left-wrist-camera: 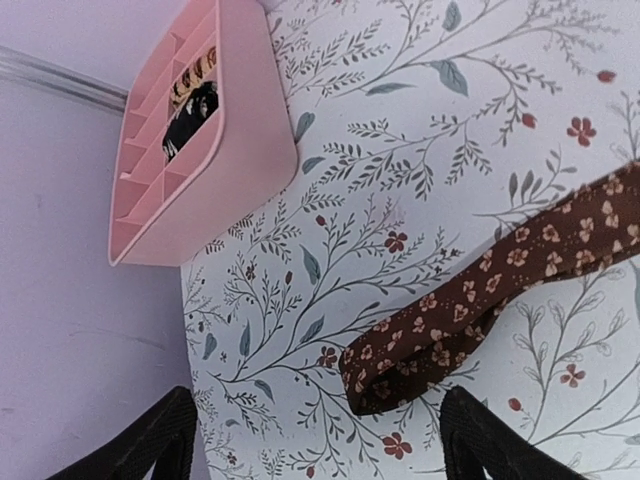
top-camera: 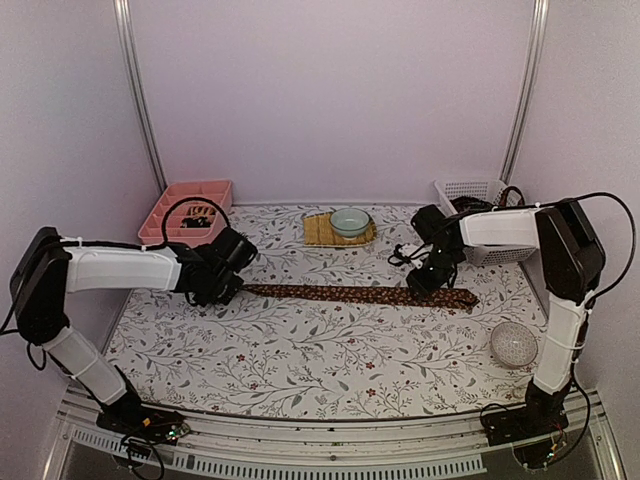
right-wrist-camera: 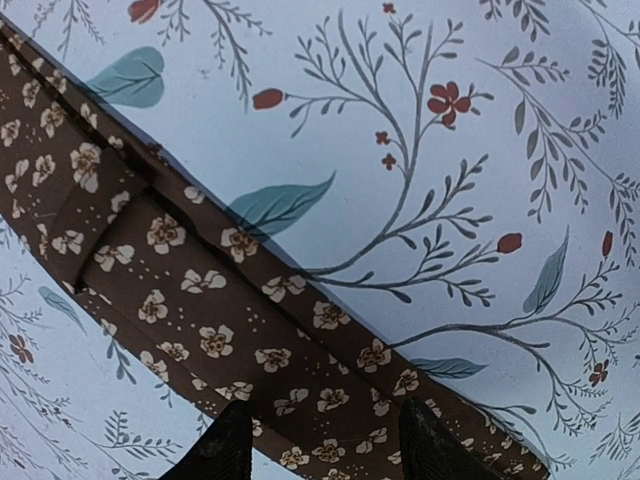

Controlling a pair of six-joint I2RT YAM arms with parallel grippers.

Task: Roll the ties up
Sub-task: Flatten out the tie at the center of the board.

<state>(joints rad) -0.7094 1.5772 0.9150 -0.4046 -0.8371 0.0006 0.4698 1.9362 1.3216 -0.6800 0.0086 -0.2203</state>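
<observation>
No text, label, brand or number is showing legibly anywhere: the tie [right-wrist-camera: 200,330] is carrying only a small flower print, and the pale marks on the dark item [left-wrist-camera: 192,112] in the pink tray [left-wrist-camera: 228,150] are possibly lettering but are blurring beyond reading.

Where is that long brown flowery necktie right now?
Seen from above, the long brown flower-print fabric necktie lies flat across the middle of the table, running from the left tool to just past the right tool, in front of the pale green bowl.
</observation>
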